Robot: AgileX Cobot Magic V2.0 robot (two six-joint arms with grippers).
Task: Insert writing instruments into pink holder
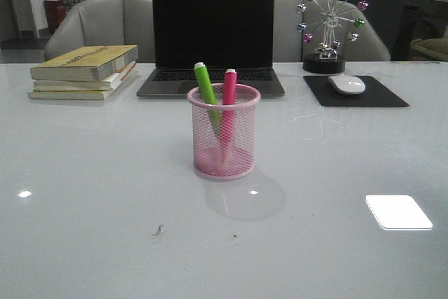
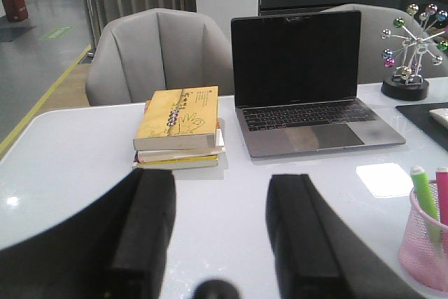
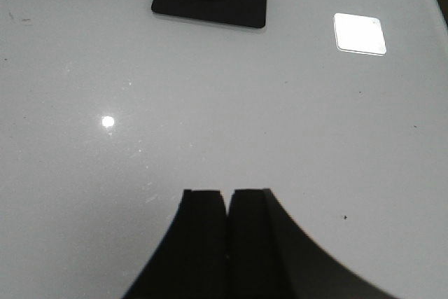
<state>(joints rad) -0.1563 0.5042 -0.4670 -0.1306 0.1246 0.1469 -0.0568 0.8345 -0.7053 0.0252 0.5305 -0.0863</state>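
Specks of dirt (image 1: 159, 230) lie on the near part of the pale glossy table (image 1: 84, 187), with a bright rectangular reflection (image 1: 398, 211) off to the near right. Neither arm shows in the front view, but the wrist views do: the left gripper (image 2: 220, 232) hangs over the left side of the table with its two dark fingers spread wide apart and nothing between them, while the right gripper (image 3: 227, 204) hangs above bare tabletop on the right with its fingers pressed together, only a thin seam showing between them and nothing pinched. At the middle of the table stands the pink holder (image 1: 224, 133), upright, its mesh sides see-through. Both writing instruments are inside it, caps up and poking above the rim: the green highlighter (image 1: 207, 90) leans toward the left, and the pink highlighter (image 1: 229, 96) stands nearly upright just to its right, the two close together. Farther back, a stack of books (image 1: 85, 71) with a yellow cover on top sits at the far left, an open laptop (image 1: 212, 36) with a dark screen sits at the far centre behind the holder, and a white mouse (image 1: 346, 84) rests on a black mouse pad (image 1: 381, 95) at the far right. Behind the pad stands a desk ornament (image 1: 329, 26) shaped like a wheel of coloured balls, and beyond the table edge are two grey chairs (image 1: 105, 22).
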